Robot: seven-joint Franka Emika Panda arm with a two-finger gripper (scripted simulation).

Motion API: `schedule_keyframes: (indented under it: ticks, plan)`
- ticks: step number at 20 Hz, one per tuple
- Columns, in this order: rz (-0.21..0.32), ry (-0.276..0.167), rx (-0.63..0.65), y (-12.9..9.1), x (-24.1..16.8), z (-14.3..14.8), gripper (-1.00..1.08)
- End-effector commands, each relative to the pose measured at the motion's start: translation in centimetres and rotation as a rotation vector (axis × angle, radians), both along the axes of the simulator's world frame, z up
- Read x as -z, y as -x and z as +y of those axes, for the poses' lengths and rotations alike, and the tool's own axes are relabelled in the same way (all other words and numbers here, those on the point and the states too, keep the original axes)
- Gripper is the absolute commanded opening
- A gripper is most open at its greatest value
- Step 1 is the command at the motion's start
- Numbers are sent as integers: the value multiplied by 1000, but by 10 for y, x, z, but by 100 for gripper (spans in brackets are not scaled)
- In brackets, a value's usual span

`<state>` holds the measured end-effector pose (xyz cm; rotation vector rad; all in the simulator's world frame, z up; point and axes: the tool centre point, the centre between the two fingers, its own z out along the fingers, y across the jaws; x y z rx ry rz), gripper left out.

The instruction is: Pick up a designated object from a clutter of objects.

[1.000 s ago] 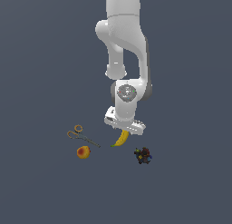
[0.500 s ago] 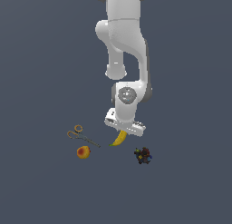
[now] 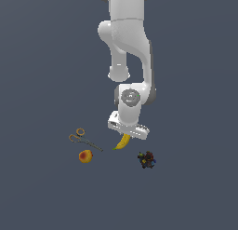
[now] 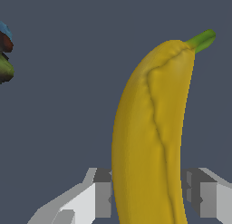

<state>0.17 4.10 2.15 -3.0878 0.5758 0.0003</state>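
— Where is your banana [image 3: 122, 142], and which way does it point?
— Lower centre of the exterior frame, its long axis slanting down-left, green stem tip lowest. Your claw [image 3: 128, 130] straddles its upper end; in the wrist view one finger [image 4: 93, 198] sits at each side, though contact is unclear.
— What's around it?
— Scissors [image 3: 82, 138] and orange-red fruit [image 3: 85, 156] lie left, a dark lump [image 3: 147, 160] lower right, all apart.

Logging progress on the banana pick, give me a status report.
Gripper jaws astride the banana. Contact unclear, so can't confirm it's clamped. Dark lump nearby, not blocking.
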Motion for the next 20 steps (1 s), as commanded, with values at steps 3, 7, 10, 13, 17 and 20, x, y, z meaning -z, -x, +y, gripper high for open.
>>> schedule_keyframes:
  ticks: [3,7,10,13,17,20]
  plan:
    - [-2,0,0,-2,-13,5,-100]
    - [-2,0,0,-5,-34,14,-100]
    - [-2,0,0,-8,-55,22,-100]
    - [-2,0,0,-12,-80,32,-100]
    - [-2,1,0,-17,-121,49,-100]
    - [-1,1,1,-22,-152,61,-100]
